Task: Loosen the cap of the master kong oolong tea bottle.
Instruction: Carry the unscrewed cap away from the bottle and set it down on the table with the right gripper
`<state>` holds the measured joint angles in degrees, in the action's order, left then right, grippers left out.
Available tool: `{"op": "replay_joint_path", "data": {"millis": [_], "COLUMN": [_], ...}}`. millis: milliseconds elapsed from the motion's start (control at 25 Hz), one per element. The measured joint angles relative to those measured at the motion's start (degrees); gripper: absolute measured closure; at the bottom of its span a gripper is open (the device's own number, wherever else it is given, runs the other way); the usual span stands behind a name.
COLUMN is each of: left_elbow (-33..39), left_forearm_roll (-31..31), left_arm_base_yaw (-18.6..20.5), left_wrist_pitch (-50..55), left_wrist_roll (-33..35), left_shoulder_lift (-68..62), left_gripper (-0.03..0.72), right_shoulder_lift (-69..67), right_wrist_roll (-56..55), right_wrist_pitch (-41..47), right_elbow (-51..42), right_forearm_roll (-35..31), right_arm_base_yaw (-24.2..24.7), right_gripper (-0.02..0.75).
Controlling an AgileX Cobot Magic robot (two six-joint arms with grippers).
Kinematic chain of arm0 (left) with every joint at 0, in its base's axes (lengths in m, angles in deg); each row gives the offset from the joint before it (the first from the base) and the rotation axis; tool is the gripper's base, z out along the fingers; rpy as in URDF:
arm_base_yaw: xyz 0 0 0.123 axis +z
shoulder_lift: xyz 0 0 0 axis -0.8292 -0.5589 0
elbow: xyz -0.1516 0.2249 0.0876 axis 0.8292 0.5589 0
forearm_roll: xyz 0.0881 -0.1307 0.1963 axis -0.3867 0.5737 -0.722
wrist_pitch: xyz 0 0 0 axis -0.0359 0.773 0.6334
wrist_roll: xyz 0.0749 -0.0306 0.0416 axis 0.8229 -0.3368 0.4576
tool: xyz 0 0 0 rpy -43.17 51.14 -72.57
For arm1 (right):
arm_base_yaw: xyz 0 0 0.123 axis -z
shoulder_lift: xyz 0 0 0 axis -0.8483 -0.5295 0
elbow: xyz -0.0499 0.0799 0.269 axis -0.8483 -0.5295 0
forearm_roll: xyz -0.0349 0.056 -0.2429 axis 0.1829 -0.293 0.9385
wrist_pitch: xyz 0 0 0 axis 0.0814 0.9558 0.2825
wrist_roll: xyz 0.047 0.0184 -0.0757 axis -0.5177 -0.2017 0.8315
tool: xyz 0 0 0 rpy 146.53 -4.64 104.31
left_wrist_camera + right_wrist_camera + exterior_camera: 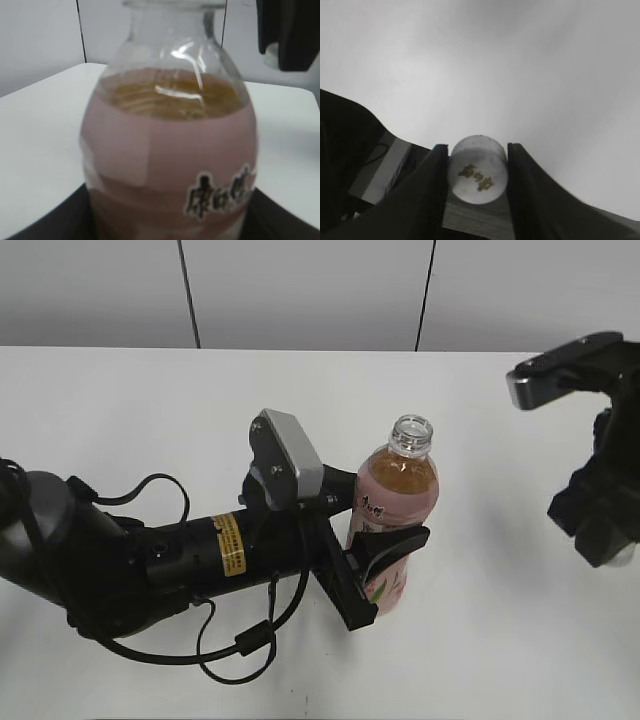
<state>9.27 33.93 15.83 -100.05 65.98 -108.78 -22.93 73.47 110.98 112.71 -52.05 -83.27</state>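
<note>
Filling the left wrist view, the master kong oolong tea bottle (pixel 170 150) shows amber tea above its pink label with black characters. Seen from the exterior view, this bottle (pixel 394 510) stands upright on the white desk (pixel 120 420) near the middle, its neck bare and mouth uncovered. Clamped around its lower body is the left tool (pixel 385 565), with 1 finger (pixel 395 542) wrapping the front of the label. Well apart at the right edge, raised above the desk, hangs the right tool (pixel 610 540). Its wrist view shows the cap (pixel 478 169), white with a gold logo on top, pinched between 2 dark fingers (pixel 427 195)
</note>
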Motion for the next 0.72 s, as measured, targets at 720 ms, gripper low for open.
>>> {"op": "replay_joint_path", "data": {"millis": [720], "left_elbow": [0.0], "left_forearm_roll": [-2.0], "left_arm_base_yaw": [0.1], "left_wrist_pitch": [-0.2], "left_wrist_roll": [0.4], "left_shoulder_lift": [0.0], "left_gripper": [0.295], "right_shoulder_lift": [-16.2], "right_wrist_roll": [-3.6], "right_wrist_pitch": [-18.1], "right_elbow": [-7.0], "right_forearm_roll": [-1.9], "right_arm_base_yaw": [0.0], "right_gripper": [0.465]}}
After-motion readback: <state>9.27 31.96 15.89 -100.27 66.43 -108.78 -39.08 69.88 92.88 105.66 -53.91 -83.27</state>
